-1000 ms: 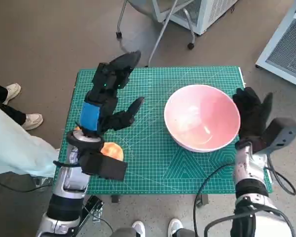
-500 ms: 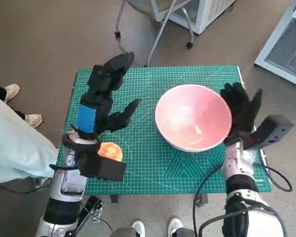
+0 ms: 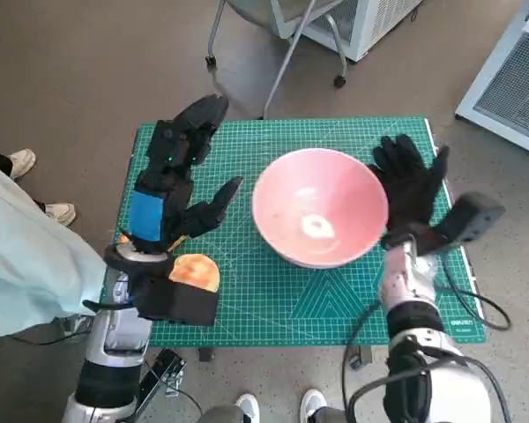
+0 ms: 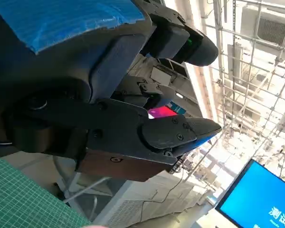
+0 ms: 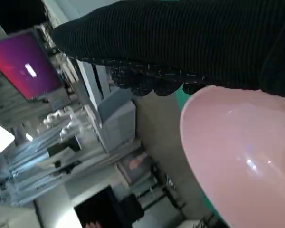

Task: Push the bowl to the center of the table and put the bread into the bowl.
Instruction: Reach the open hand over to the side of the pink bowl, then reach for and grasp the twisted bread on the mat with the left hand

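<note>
A: Since a second ago the bowl (image 3: 319, 218) has slid leftward across the green mat (image 3: 273, 304), from near the right edge toward the middle, and the right hand (image 3: 412, 187) has travelled with it.

B: And from the head view now?

A: The gloved right hand stands with fingers spread, flat against the bowl's right side, holding nothing. The left hand (image 3: 178, 167) is raised over the mat's left part, fingers apart and empty. The bread (image 3: 194, 270) lies near the front left corner, partly behind the left forearm, well apart from the bowl. A person's shoes show on the floor to the left.

B: The left wrist view?

A: It mostly shows that hand's taped back and dark fingers (image 4: 180, 135) spread with nothing between them, plus a corner of the mat (image 4: 23, 199). The bread does not appear there.

B: The right wrist view?

A: The glove (image 5: 190, 42) runs along the bowl's pink rim (image 5: 237, 142); it seems to touch, not grip.

B: How should the push be finished?

A: Probably by keeping the palm low and broad on the wall so the bowl slides instead of tipping, then stopping about mid-mat, clear of the bread.
</note>
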